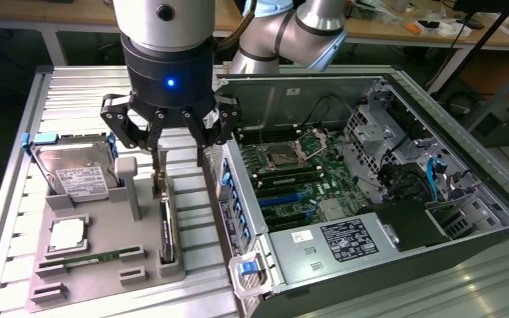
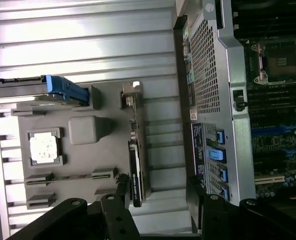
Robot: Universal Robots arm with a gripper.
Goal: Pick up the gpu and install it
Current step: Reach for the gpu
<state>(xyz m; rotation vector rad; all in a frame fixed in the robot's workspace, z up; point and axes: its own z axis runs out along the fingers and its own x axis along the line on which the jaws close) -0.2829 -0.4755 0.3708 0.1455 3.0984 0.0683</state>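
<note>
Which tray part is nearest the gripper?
The gpu, standing on edge beside the case; the hard drive, chip and memory stick sit farther off.

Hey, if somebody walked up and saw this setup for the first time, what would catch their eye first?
The big black gripper hangs open over the gray parts tray at the exterior view's left, just above the gpu, which stands on edge in its slot. At the exterior view's right lies the opened computer case, with its green motherboard laid bare.
</note>
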